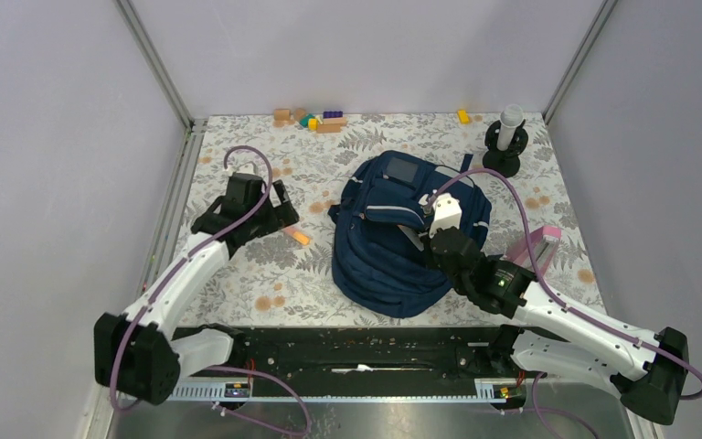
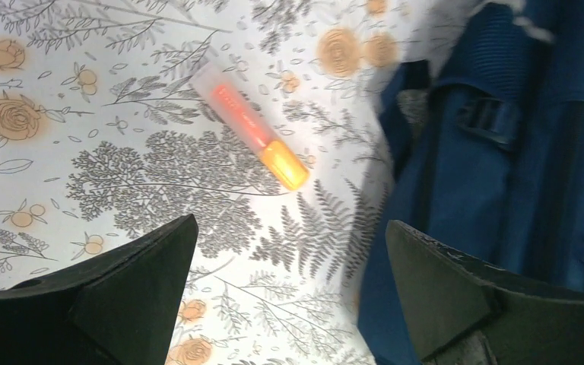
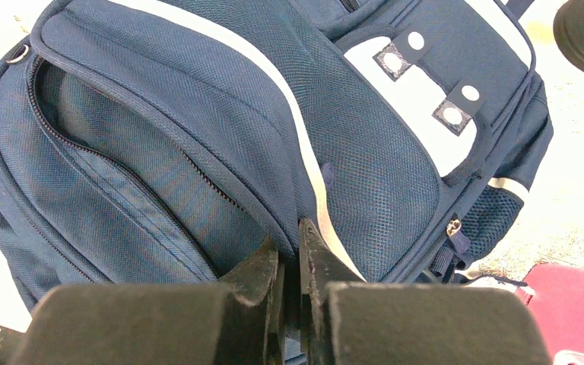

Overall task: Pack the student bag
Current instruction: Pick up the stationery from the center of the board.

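Left gripper (image 2: 290,228): the jaws are spread wide and nothing is held or touched. It is poised above the floral table (image 1: 274,274), left of the middle.
Under the left jaws: an orange marker (image 2: 251,125) is seen lying flat on the table, clear of both fingers and near the bag's left side. Its orange end is turned toward the bag.
Right gripper (image 3: 287,242): the jaws are pressed together and clamped on the edge of a front flap of the student bag (image 1: 375,265), right at the light stripe.
Student bag: it is laid at the middle of the table, a little toward the right edge, with the front pockets and white-grey patches facing up.
Bag pocket: a zip is seen undone beside the held flap, and the pocket gapes. Only navy lining can be made out inside, and the deeper part is hidden by the flap.
Pink case (image 1: 541,245): it is set near the right edge, just beside the bag, and is cut off in the right wrist view.
Far right corner: a black stand (image 1: 503,155) is placed here, with a pale cylinder upright on it.
Far edge: a cluster of coloured blocks (image 1: 315,119) is spotted, with one yellow block (image 1: 463,116) well apart from it.
Hard to tell: how much fabric is caught is hidden by the right fingers. Part of the bag's right side is covered by the right arm in the top view.
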`<state>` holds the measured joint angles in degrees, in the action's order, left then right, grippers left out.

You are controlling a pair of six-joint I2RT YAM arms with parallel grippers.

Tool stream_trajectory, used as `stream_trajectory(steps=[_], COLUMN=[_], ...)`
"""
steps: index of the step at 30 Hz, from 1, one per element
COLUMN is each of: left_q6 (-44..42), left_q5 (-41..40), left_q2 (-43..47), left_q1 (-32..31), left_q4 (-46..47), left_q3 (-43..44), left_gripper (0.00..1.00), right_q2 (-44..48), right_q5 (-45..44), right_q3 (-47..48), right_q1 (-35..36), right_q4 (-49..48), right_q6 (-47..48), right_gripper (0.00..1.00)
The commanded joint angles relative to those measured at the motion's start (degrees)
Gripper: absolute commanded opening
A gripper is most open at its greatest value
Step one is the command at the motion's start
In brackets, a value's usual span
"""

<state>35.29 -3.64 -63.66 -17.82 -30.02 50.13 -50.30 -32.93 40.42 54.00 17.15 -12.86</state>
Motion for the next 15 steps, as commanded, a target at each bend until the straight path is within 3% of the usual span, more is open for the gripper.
stream_trajectory(steps=[1,6,15], left_q6=[-3.91,-6.14,-4.99], left_q5=[-2.06,-4.63,-2.16], left_q2=[-6.58,-14.47,-25.83], left_q1=[1.21,1.21,1.27], left_q4=[0.19,-0.94,0.88], left_q3=[2.36,4.80,9.28], left_gripper=[0.99,0.96,0.87], right_q2=[0.65,1.46,2.92], right_q5=[-1.40,-0.80,0.55], right_q3=[-0.08,-0.58,-2.69], right_q1=[0.45,0.41,0.41], right_q4=[-3.74,-3.81,-5.29], right_q6=[-0.03,0.48,0.36], right_gripper=[0.00,0.00,0.00])
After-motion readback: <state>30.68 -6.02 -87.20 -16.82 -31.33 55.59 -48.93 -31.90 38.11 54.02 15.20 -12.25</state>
